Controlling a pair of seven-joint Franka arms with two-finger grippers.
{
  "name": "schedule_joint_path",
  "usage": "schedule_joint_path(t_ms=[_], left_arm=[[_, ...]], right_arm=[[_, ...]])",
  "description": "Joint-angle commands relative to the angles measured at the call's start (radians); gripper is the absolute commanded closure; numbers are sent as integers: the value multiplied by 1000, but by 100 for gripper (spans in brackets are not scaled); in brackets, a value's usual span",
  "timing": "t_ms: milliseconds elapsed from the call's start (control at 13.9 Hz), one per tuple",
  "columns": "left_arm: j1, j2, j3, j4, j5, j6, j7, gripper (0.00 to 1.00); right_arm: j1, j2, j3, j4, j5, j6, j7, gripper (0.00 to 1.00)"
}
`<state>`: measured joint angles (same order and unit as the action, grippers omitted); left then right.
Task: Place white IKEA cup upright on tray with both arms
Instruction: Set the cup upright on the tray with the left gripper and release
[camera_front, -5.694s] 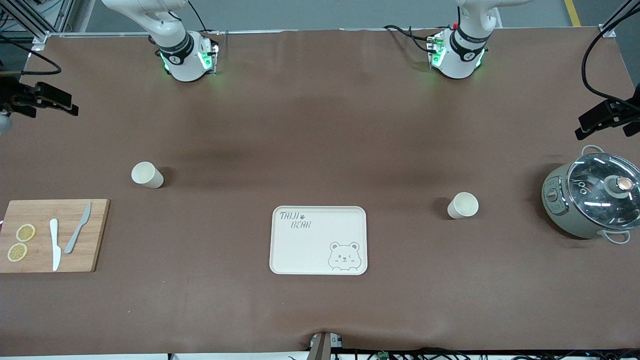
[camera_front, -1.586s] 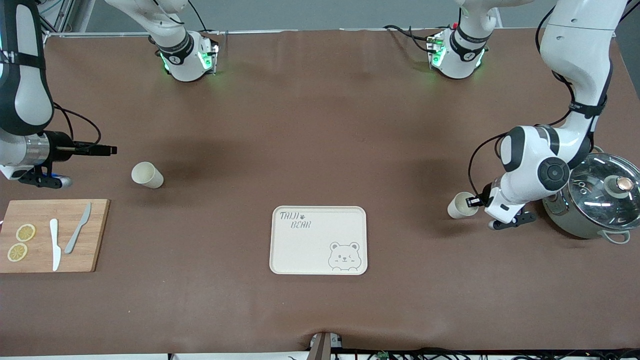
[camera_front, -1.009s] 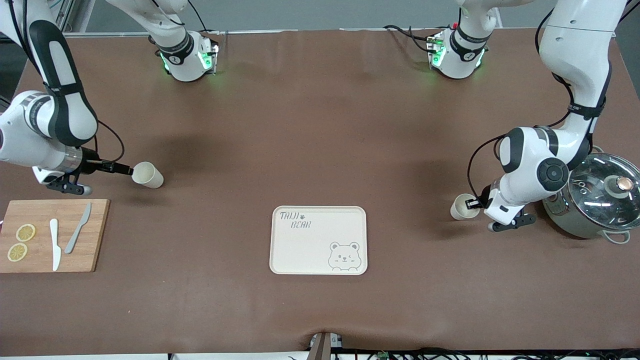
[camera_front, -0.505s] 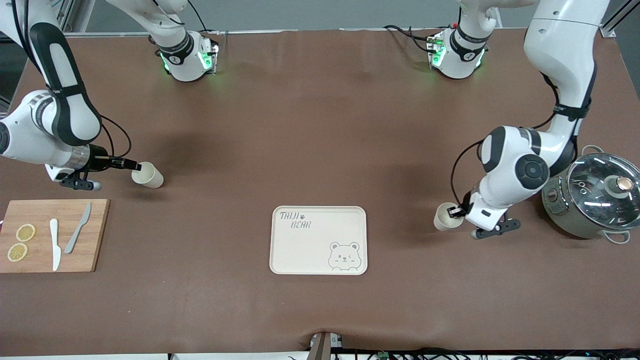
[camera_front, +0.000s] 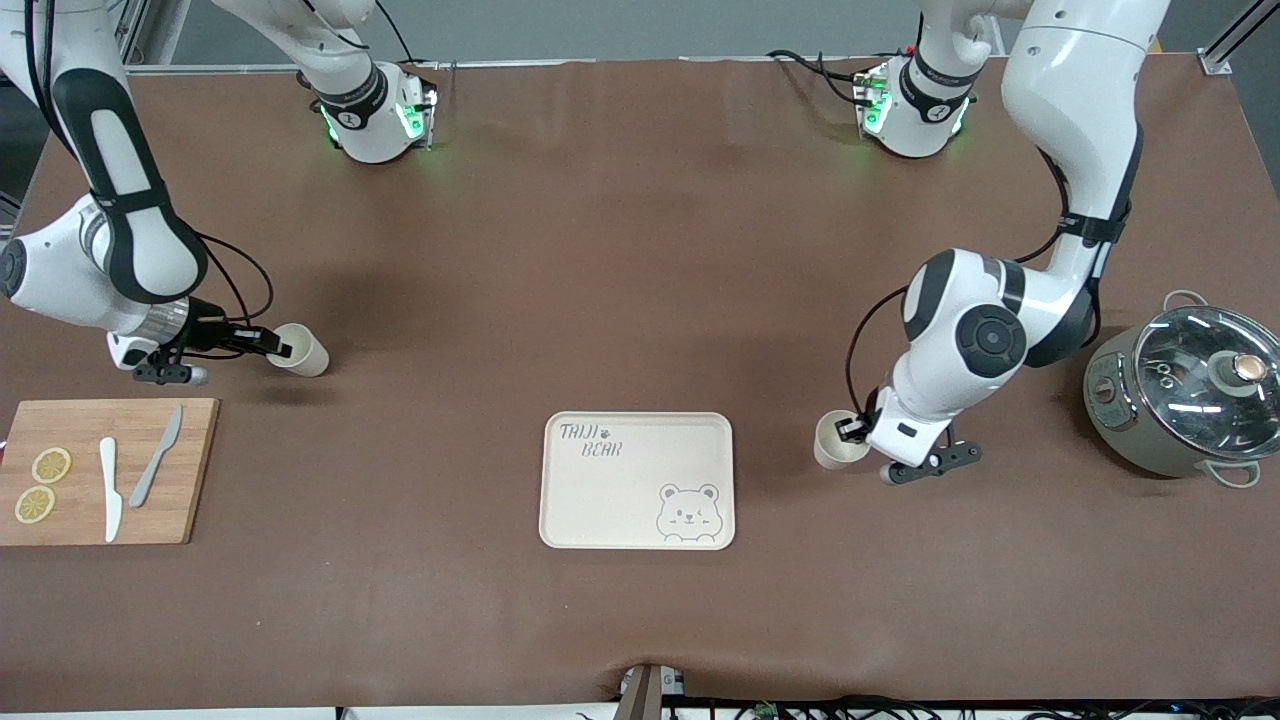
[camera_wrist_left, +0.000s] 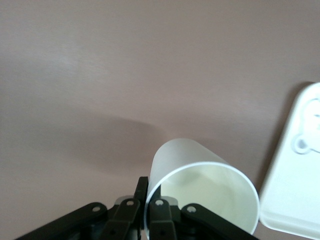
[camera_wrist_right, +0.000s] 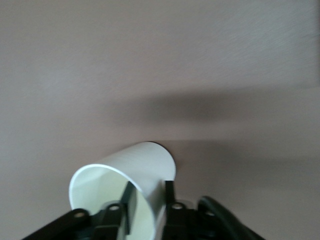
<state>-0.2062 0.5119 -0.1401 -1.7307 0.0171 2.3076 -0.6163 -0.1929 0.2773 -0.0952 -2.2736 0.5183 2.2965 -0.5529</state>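
Observation:
Two white cups are in view. One cup (camera_front: 832, 445) (camera_wrist_left: 200, 170) is held upright just off the tray's (camera_front: 610, 500) (camera_wrist_left: 295, 200) edge, toward the left arm's end. My left gripper (camera_front: 850, 430) (camera_wrist_left: 149, 202) is shut on its rim, one finger inside and one outside. The other cup (camera_front: 305, 353) (camera_wrist_right: 132, 167) stands upright on the table near the right arm's end. My right gripper (camera_front: 277, 348) (camera_wrist_right: 150, 189) is at its mouth. Its fingers straddle the cup wall with a gap still showing, so it is open.
A wooden cutting board (camera_front: 185, 470) with lemon slices and two knives lies at the right arm's end, nearer the front camera than that cup. A grey pot with a glass lid (camera_front: 1185, 395) stands at the left arm's end.
My left gripper has carried its cup across the table toward the tray. My right gripper has slid onto the other cup's rim and its fingers have narrowed; that cup has not moved.

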Motion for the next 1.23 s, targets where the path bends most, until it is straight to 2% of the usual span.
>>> schedule_joint_path(t_ms=[0, 288, 432, 577, 793, 1153], left_arm=[[-54, 62, 4, 124, 3, -51, -84, 100], [-125, 213, 7, 350, -71, -97, -209, 100], [-150, 260, 5, 410, -72, -90, -262, 100], [-185, 290, 5, 431, -77, -59, -299, 100], [-231, 324, 7, 430, -79, -28, -384, 100], [-256, 359, 8, 416, -72, -30, -401, 100]], right_arm=[[-26, -13, 9, -18, 69, -49, -62, 100], [-28, -26, 0, -6, 69, -55, -55, 100], [-28, -30, -17, 20, 69, -119, -42, 100], [-28, -29, -37, 55, 69, -236, 13, 100], [-28, -38, -50, 77, 59, -247, 102, 100], [-7, -38, -48, 124, 51, -236, 168, 100]])
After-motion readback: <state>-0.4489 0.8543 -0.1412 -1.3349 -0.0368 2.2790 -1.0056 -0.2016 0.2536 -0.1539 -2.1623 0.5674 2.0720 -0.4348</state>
